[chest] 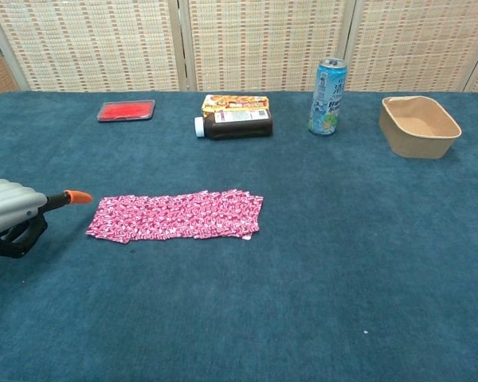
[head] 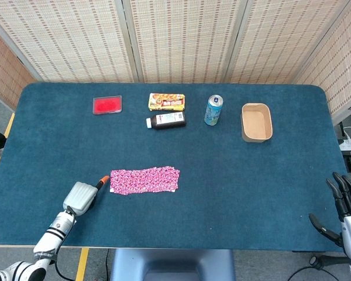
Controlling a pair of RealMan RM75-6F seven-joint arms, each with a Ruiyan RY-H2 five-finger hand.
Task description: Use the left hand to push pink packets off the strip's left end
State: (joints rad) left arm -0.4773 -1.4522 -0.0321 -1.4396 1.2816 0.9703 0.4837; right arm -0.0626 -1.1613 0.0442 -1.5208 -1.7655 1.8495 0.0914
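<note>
A strip of overlapping pink packets (head: 144, 180) (chest: 176, 215) lies flat on the blue table, left of centre. My left hand (head: 82, 196) (chest: 14, 215) sits just left of the strip's left end, fingers curled in, with one orange-tipped finger (head: 104, 178) (chest: 77, 196) pointing at the strip. The tip is close to the end packets; contact cannot be made out. My right hand (head: 345, 206) hangs off the table's near right corner with fingers spread, holding nothing; the chest view does not show it.
Along the far side stand a red flat case (head: 107, 105), a yellow snack box (head: 167, 101), a dark bottle lying on its side (head: 167, 120), a blue drink can (head: 213, 110) and a brown paper tray (head: 257, 122).
</note>
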